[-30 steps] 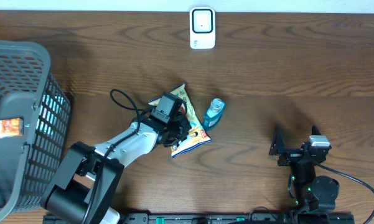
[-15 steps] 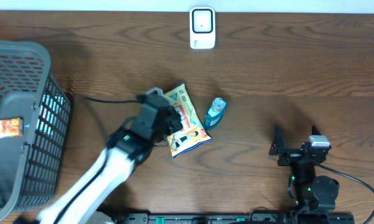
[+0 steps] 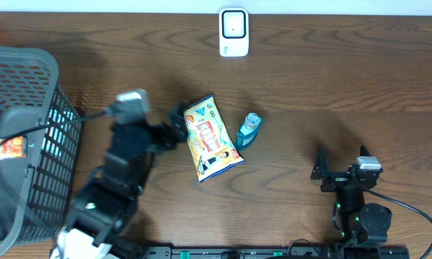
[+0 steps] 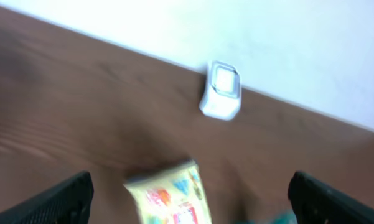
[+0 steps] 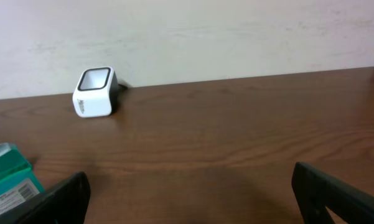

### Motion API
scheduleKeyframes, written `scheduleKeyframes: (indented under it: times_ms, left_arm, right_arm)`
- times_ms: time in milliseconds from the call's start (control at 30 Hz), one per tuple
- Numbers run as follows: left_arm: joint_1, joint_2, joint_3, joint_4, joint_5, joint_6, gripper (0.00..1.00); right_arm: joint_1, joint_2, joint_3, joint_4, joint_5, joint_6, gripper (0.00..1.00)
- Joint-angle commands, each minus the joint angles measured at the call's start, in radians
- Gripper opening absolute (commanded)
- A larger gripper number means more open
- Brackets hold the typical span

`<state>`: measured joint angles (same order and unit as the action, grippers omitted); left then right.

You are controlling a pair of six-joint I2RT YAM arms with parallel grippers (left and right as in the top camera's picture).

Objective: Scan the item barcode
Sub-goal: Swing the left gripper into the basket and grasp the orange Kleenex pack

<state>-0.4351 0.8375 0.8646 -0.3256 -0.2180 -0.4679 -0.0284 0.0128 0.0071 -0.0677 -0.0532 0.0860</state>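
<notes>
One snack packet (image 3: 210, 138) lies flat on the table (image 3: 331, 79), just beside one blue bottle (image 3: 249, 130) and well apart from one white scanner (image 3: 233, 32). Of two grippers, the left gripper (image 3: 174, 129) gapes wide beside the packet, holding nothing. The right gripper (image 3: 320, 173) gapes empty too.

Left gripper (image 3: 175, 128) and right gripper (image 3: 321, 173), jaws spread wide
</notes>
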Motion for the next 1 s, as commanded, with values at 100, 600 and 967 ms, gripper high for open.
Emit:
scheduleKeyframes:
  times_ms: [100, 600, 967]
  left_arm:
    - [0.198, 0.026, 0.3, -0.154, -0.06, 0.056, 0.98]
    - [0.874, 0.324, 0.56, -0.393, 0.073, -0.24, 0.98]
    - [1.08, 0.65, 0.56, -0.396, 0.107, -0.212, 0.97]
  right_arm:
    - [0.009, -0.002, -0.002, -0.004, 0.002, -0.013, 0.99]
    - [0.009, -0.002, -0.002, -0.004, 0.002, -0.013, 0.99]
    - [0.009, -0.002, -0.002, -0.003, 0.002, -0.013, 0.99]
